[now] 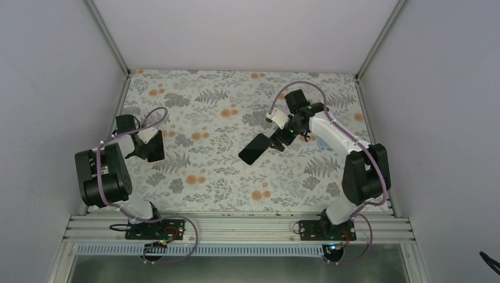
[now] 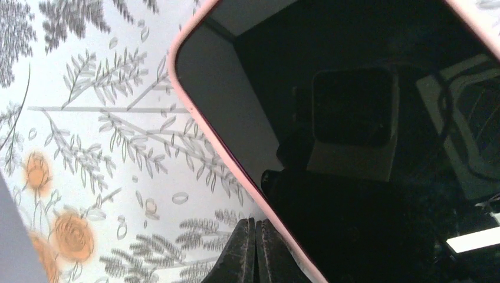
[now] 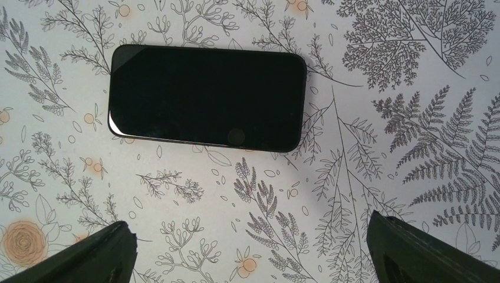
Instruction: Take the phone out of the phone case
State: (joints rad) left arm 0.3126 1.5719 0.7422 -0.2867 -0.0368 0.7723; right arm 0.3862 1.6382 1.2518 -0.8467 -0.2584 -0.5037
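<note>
The black phone (image 3: 206,97) lies bare and screen-up on the flowered table, and also shows mid-table in the top view (image 1: 255,148). My right gripper (image 3: 250,239) is open and empty, hovering just short of the phone; it appears beside it in the top view (image 1: 277,140). The phone case (image 2: 365,135), pink-rimmed with a dark glossy face, fills the left wrist view and sits at the left in the top view (image 1: 155,146). My left gripper (image 2: 255,227) has its fingers pressed together at the case's pink rim, which crosses over the right finger.
The flowered table cloth (image 1: 218,177) covers the work area. White walls stand on three sides. A metal rail (image 1: 236,227) with the arm bases runs along the near edge.
</note>
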